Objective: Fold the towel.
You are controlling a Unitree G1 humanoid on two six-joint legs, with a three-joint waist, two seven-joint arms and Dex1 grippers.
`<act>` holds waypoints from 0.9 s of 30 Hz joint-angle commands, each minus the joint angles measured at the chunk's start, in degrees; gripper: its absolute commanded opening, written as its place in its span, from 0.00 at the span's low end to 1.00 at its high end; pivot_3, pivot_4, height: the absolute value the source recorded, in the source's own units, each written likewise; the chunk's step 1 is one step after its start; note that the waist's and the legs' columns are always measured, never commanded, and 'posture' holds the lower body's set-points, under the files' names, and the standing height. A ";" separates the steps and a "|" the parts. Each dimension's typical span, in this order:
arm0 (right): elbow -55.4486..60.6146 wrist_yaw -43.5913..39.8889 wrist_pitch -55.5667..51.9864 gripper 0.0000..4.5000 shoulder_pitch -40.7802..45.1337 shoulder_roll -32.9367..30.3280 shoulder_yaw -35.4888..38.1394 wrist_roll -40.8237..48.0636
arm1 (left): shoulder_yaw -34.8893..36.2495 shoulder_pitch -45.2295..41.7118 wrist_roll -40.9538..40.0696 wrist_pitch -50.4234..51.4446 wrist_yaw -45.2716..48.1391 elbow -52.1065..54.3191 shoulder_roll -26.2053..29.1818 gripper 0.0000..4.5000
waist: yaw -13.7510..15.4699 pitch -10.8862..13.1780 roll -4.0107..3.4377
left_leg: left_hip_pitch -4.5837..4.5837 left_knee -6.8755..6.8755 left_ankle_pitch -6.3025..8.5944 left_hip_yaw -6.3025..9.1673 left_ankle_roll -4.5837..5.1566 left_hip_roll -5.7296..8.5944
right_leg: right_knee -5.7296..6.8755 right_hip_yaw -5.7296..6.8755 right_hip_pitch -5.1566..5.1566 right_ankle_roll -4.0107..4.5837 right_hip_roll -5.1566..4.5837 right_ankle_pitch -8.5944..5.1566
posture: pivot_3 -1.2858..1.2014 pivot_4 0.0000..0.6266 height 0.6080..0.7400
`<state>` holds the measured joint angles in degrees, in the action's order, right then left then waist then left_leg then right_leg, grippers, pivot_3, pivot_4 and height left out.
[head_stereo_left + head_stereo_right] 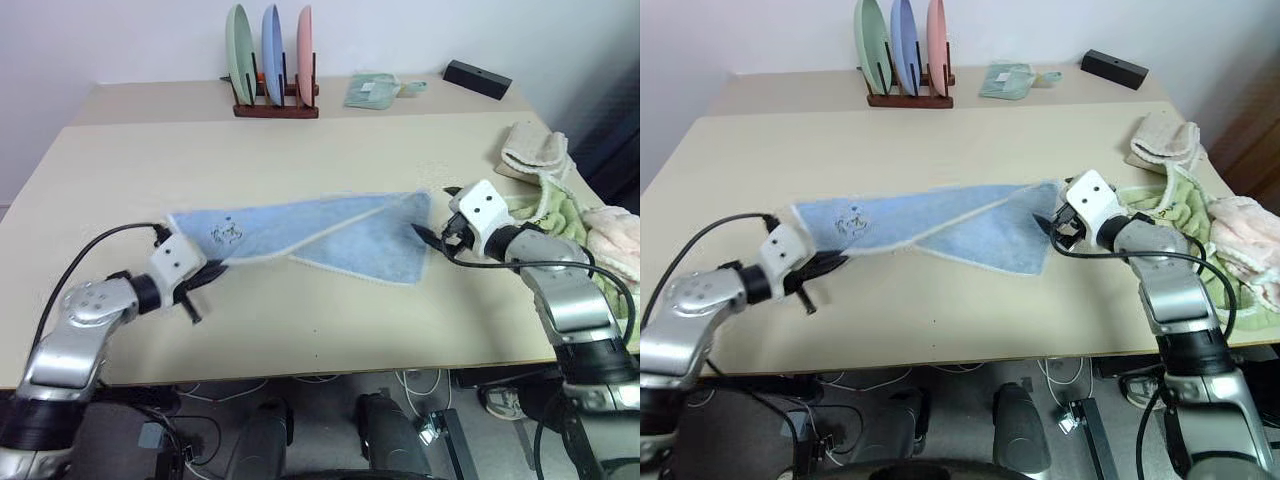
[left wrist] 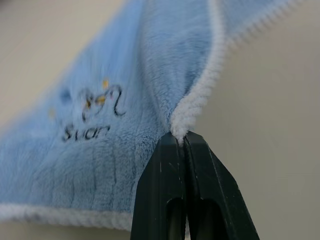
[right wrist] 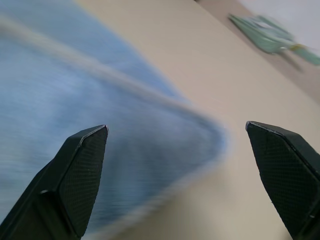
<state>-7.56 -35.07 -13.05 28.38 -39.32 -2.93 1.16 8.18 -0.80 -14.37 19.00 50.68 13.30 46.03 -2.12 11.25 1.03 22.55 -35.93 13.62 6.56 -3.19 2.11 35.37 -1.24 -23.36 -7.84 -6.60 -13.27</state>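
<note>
Fluffy terry towel, white-hemmed, creased.

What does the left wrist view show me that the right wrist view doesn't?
Left wrist view: the left hand shut on the towel's white hem, beside a small dark printed mark.
Right wrist view: the right hand wide open over a towel corner, holding nothing, with a mint cloth on the far table.
Both: the blue towel on the beige table.
</note>
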 commanded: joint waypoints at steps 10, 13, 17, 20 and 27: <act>-29.19 -0.97 25.29 1.00 15.61 0.56 -8.81 -12.82 | 4.28 4.28 -0.47 -0.46 -0.19 1.03 1.62 0.01 | -0.42 0.02 -0.02 | -0.02 0.01 0.00 0.00 0.00 0.00 | -0.01 0.00 0.01 0.00 0.00 0.01 | 0.52 0.24 1.00; -35.37 0.63 31.95 1.00 19.05 0.65 -11.34 -16.74 | 4.01 4.76 -0.04 -1.61 -0.50 0.16 1.49 0.01 | -0.50 0.02 -0.03 | -0.02 0.05 0.00 0.00 0.00 0.01 | -0.01 0.00 -0.02 0.00 0.00 0.01 | 0.52 0.24 1.00; -41.59 1.15 37.94 0.95 22.51 1.78 -13.06 -19.06 | 4.07 5.89 0.13 -2.44 -0.80 0.01 1.04 0.00 | -0.50 0.02 -0.03 | -0.02 0.06 0.00 -0.01 -0.01 0.01 | -0.01 -0.01 -0.02 0.00 0.00 0.01 | 0.52 0.24 1.00; -45.04 2.99 40.99 0.73 24.07 1.78 -14.55 -22.00 | 4.24 6.94 0.29 -3.14 -1.04 0.14 0.87 0.00 | -0.48 0.02 -0.03 | -0.02 0.06 0.00 0.00 -0.01 0.01 | 0.00 -0.01 -0.03 0.00 0.00 0.01 | 0.52 0.24 1.00; -43.94 4.04 43.73 0.02 23.60 0.54 -13.19 -22.37 | 4.43 7.47 0.77 -5.00 -2.96 -0.23 -0.06 0.00 | -0.45 0.03 -0.05 | -0.03 0.07 0.00 0.00 -0.01 0.02 | 0.00 -0.04 -0.02 0.00 0.00 0.01 | 0.52 0.24 1.00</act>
<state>-53.91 -31.83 29.43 51.03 -37.40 -17.65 -21.64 11.05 6.97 -14.01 15.41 48.59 13.06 46.21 -2.57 11.28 0.98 22.53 -35.86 13.62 6.55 -3.20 2.13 35.38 -1.28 -23.38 -7.84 -6.59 -13.26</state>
